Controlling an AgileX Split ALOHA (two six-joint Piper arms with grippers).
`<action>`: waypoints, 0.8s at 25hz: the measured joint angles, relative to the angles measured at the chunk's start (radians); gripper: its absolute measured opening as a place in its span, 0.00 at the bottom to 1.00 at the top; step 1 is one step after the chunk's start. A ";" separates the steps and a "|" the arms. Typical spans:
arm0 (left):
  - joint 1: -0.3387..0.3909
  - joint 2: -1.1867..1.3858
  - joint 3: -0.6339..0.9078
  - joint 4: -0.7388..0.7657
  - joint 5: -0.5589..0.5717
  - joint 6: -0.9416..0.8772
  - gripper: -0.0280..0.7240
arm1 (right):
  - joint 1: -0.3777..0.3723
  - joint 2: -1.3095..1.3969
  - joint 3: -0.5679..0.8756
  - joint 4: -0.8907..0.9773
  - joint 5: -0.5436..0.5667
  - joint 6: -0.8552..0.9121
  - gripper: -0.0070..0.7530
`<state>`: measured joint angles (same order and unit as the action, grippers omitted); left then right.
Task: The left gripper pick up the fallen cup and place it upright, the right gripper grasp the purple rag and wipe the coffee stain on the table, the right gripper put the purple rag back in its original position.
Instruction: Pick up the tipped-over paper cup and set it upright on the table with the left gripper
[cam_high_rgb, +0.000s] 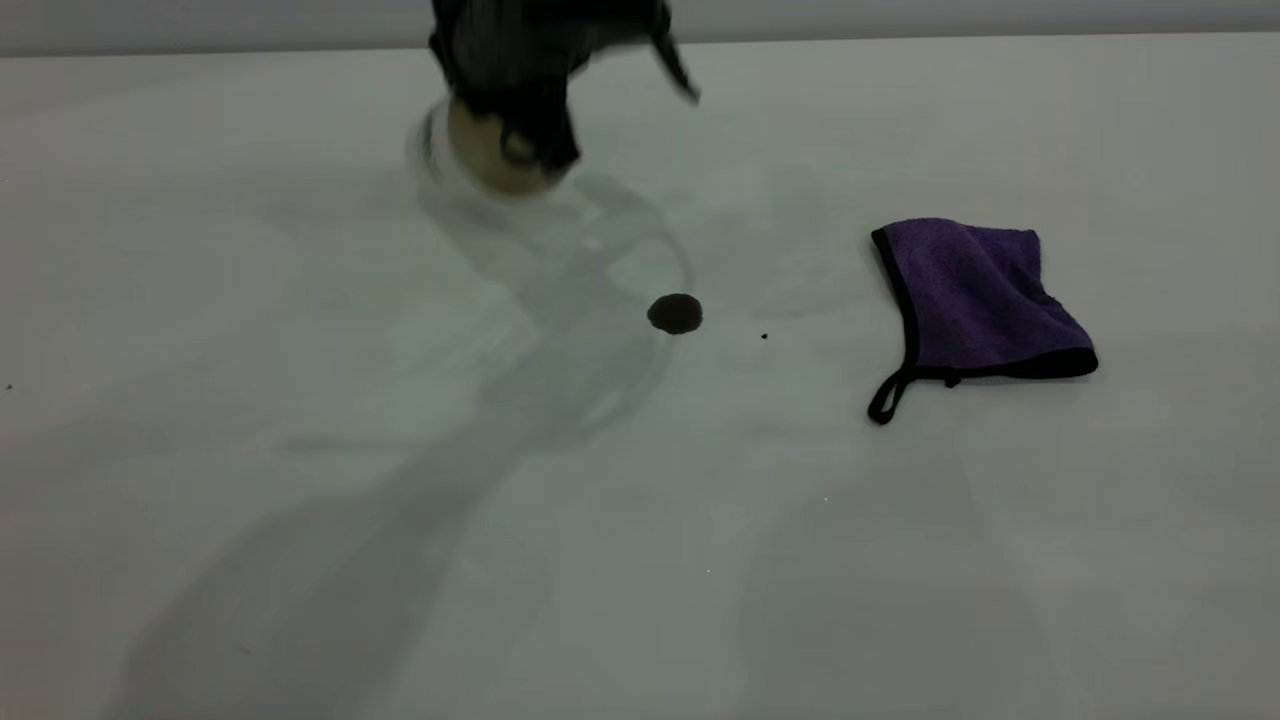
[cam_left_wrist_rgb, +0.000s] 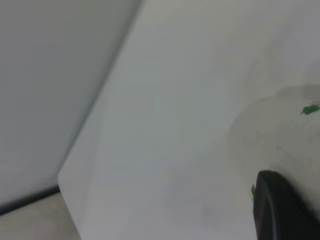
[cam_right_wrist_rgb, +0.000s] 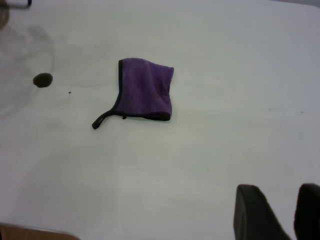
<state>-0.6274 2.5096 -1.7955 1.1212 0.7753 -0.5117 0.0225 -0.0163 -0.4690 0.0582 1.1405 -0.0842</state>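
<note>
My left gripper is at the far middle of the table, shut on the white cup. The cup is tilted, with its cream mouth turned toward the exterior camera and one black finger across the rim. In the left wrist view the cup's white wall with green lettering lies against one black finger. The coffee stain is a small dark blot in front of the cup. The purple rag lies folded to the right, also in the right wrist view. My right gripper hovers apart from the rag, its jaws slightly apart and empty.
A tiny black speck lies between the stain and the rag. The table's far edge meets a grey wall. The stain also shows in the right wrist view.
</note>
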 joint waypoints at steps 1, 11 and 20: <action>0.004 -0.025 -0.022 -0.042 -0.001 0.042 0.06 | 0.000 0.000 0.000 0.000 0.000 0.000 0.32; 0.230 -0.136 -0.268 -0.965 0.067 0.638 0.06 | 0.000 0.000 0.000 0.000 0.000 -0.001 0.32; 0.405 -0.028 -0.276 -1.397 0.067 0.854 0.06 | 0.000 0.000 0.000 0.000 0.000 -0.001 0.32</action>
<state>-0.2224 2.4819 -2.0717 -0.2758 0.8421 0.3422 0.0225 -0.0163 -0.4690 0.0582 1.1405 -0.0851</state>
